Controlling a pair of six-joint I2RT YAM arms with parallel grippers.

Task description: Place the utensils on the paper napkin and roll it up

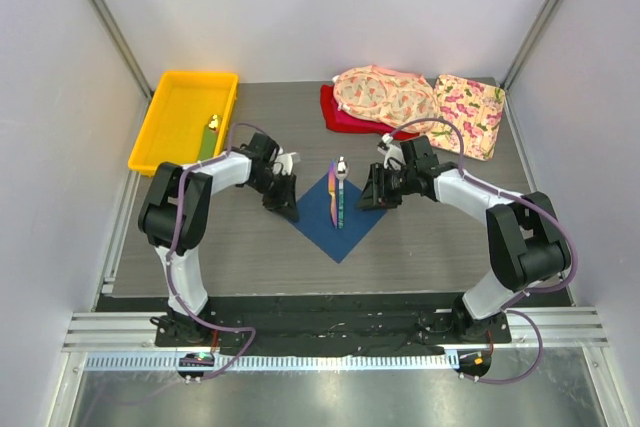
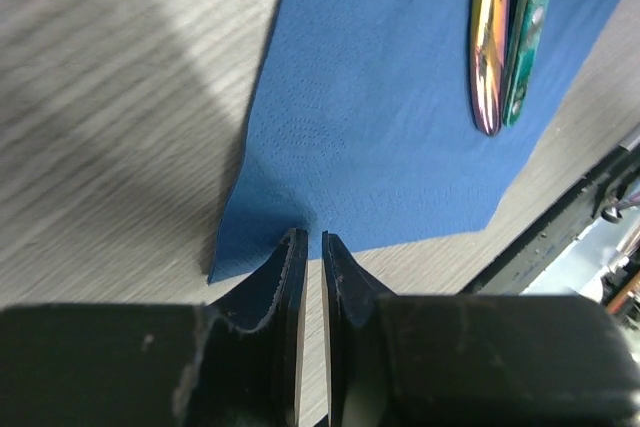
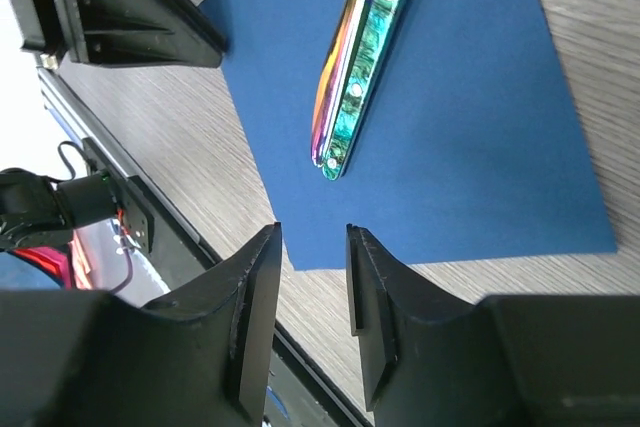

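Lying on paper napkin [image 1: 345, 239]: utensils [image 1: 339, 197], handles side by side
Left gripper [image 2: 308, 239]: jaws nearly together, holding nothing, above the napkin's edge
Right gripper [image 3: 313, 242]: jaws apart, holding nothing, above napkin's edge

Two arms are picked out now: the left arm [image 1: 185, 272] and the right arm [image 1: 490, 292] are built of white shells broken by bulky black joints. Purple-grey cables [image 1: 250, 126] are looped along each. Up close, the left claw [image 2: 309, 239] is shown matt black, its edges scuffed and chipped. The right claw [image 3: 312, 237] is likewise black, with blunt tips and flat inner faces.
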